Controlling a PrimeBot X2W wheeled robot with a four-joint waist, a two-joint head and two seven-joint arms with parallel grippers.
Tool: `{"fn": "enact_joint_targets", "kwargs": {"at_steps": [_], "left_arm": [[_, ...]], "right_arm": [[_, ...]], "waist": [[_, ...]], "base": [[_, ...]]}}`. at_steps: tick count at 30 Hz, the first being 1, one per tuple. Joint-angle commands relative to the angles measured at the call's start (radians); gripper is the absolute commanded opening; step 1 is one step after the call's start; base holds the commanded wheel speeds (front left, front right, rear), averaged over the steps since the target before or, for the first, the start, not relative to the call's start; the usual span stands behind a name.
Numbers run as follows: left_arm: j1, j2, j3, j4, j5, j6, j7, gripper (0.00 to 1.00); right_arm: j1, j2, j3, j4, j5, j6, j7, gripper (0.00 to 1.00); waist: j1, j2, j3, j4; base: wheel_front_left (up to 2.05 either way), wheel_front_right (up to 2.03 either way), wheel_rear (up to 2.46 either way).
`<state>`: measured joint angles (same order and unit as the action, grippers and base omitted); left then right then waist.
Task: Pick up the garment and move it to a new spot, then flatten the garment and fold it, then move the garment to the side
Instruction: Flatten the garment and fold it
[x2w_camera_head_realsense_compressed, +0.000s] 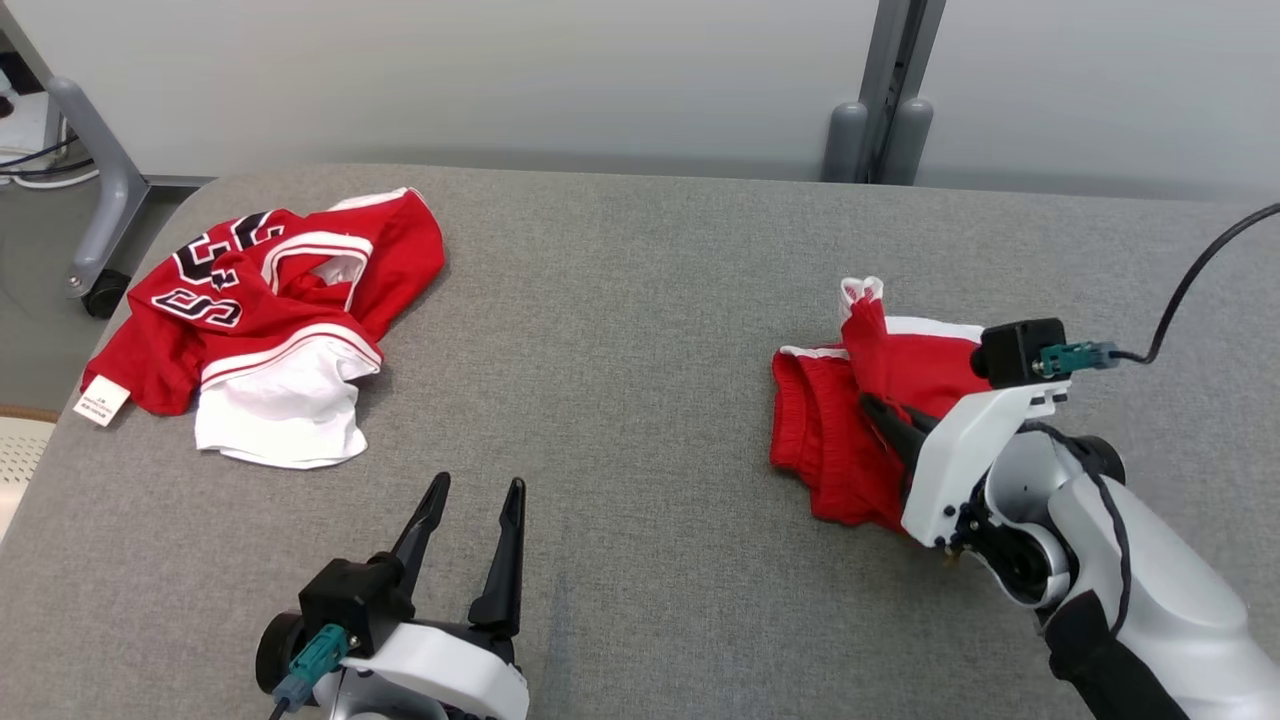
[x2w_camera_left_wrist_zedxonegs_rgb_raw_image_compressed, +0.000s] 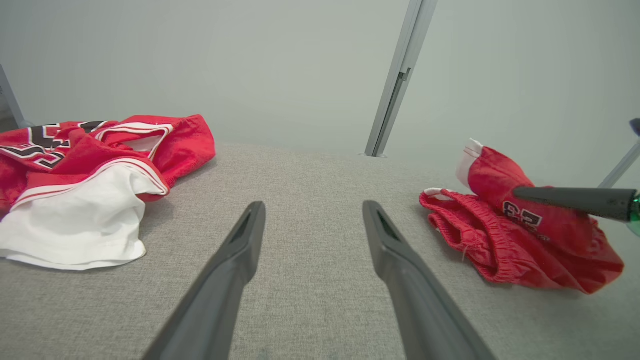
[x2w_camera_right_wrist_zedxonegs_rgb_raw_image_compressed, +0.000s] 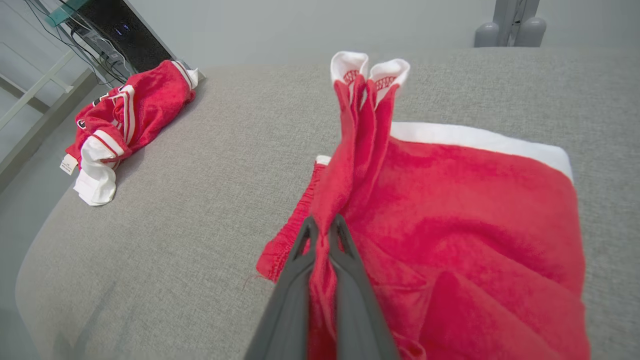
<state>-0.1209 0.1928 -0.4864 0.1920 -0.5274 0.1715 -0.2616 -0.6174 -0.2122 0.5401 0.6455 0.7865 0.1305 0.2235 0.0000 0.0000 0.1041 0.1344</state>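
Red shorts (x2w_camera_head_realsense_compressed: 830, 450) were crumpled on bench (x2w_camera_head_realsense_compressed: 640, 320), R side; one fold was pinched in right gripper (x2w_camera_right_wrist_zedxonegs_rgb_raw_image_compressed: 324, 232) fingers, closed tight. Left gripper (x2w_camera_head_realsense_compressed: 478, 488) fingers were spread wide, empty. Fabric was judged soft, light, floppy; waistband/hem corners advised for hold.

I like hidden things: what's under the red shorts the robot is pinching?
The red shorts rest on the grey table, which shows beside them. Their bunched folds cover whatever lies directly underneath. The right hand pinches one raised fold.
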Motion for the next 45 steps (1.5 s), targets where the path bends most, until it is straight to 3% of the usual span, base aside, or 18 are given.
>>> {"fn": "enact_joint_targets", "kwargs": {"at_steps": [1, 7, 8, 9, 10, 18, 23, 31, 32, 33, 34, 35, 45], "left_arm": [[0.012, -0.003, 0.011, 0.005, 0.010, -0.004, -0.005, 1.00], [0.025, -0.031, 0.031, 0.017, 0.028, -0.021, -0.005, 1.00], [0.027, -0.033, 0.034, 0.020, 0.029, -0.022, -0.005, 1.00], [0.029, -0.035, 0.038, 0.022, 0.033, -0.024, -0.005, 1.00], [0.031, -0.036, 0.043, 0.025, 0.035, -0.027, -0.005, 1.00], [0.060, -0.046, 0.095, 0.043, 0.045, -0.038, -0.005, 1.00], [0.091, -0.055, 0.136, 0.042, 0.050, -0.044, -0.005, 1.00], [0.121, -0.077, 0.175, 0.029, 0.076, -0.066, -0.005, 1.00], [0.120, -0.082, 0.177, 0.028, 0.082, -0.067, -0.005, 1.00], [0.116, -0.086, 0.178, 0.027, 0.086, -0.074, -0.005, 1.00], [0.116, -0.086, 0.178, 0.027, 0.086, -0.074, -0.005, 1.00], [0.112, -0.090, 0.179, 0.027, 0.089, -0.077, -0.005, 1.00], [0.065, -0.120, 0.177, 0.038, 0.128, -0.109, -0.005, 1.00]], "right_arm": [[0.021, -0.002, 0.007, -0.003, -0.015, 0.000, 0.010, 0.00], [0.038, 0.031, 0.006, -0.002, -0.040, 0.000, 0.018, 0.00], [0.039, 0.036, 0.010, -0.004, -0.046, 0.000, 0.020, 0.09], [0.039, 0.039, 0.014, -0.011, -0.053, 0.000, 0.015, 0.40], [0.040, 0.040, 0.018, -0.016, -0.060, 0.000, 0.013, 1.00], [0.099, -0.011, -0.015, -0.146, -0.103, 0.000, -0.048, 1.00], [0.182, -0.074, -0.169, -0.230, -0.208, 0.001, -0.132, 1.00], [0.323, -0.067, -0.427, -0.259, -0.374, 0.001, -0.146, 1.00], [0.329, -0.062, -0.441, -0.258, -0.387, 0.001, -0.139, 0.77], [0.332, -0.055, -0.449, -0.254, -0.394, 0.001, -0.130, 0.42], [0.332, -0.055, -0.449, -0.254, -0.394, 0.001, -0.130, 0.42], [0.334, -0.048, -0.452, -0.249, -0.398, 0.001, -0.121, 0.00], [0.176, 0.016, -0.322, -0.075, -0.404, 0.000, -0.065, 0.00]], "waist": [[0.0000, 0.0000, -0.003, 0.000], [0.0000, 0.0000, -0.013, -0.001], [0.0000, 0.0000, -0.014, -0.003], [0.0000, 0.0000, -0.016, -0.005], [0.0000, 0.0000, -0.017, -0.007], [0.0000, 0.0000, -0.060, -0.032], [0.0000, 0.0000, -0.091, -0.051], [0.0000, 0.0000, -0.093, -0.048], [0.0000, 0.0000, -0.088, -0.043], [0.0000, 0.0000, -0.082, -0.039], [0.0000, 0.0000, -0.082, -0.039], [0.0000, 0.0000, -0.077, -0.034], [0.0000, 0.0000, -0.007, 0.005]], "base": [[0.00, 0.00, 0.00], [0.00, 0.00, 0.00], [0.00, 0.00, 0.00], [0.00, 0.00, 0.00], [0.00, 0.00, 0.00], [0.00, 0.00, 0.00], [0.00, 0.00, 0.00], [0.00, 0.00, 0.00], [0.00, 0.00, 0.00], [0.00, 0.00, 0.00], [0.00, 0.00, 0.00], [0.00, 0.00, 0.00], [0.00, 0.00, 0.00]]}}
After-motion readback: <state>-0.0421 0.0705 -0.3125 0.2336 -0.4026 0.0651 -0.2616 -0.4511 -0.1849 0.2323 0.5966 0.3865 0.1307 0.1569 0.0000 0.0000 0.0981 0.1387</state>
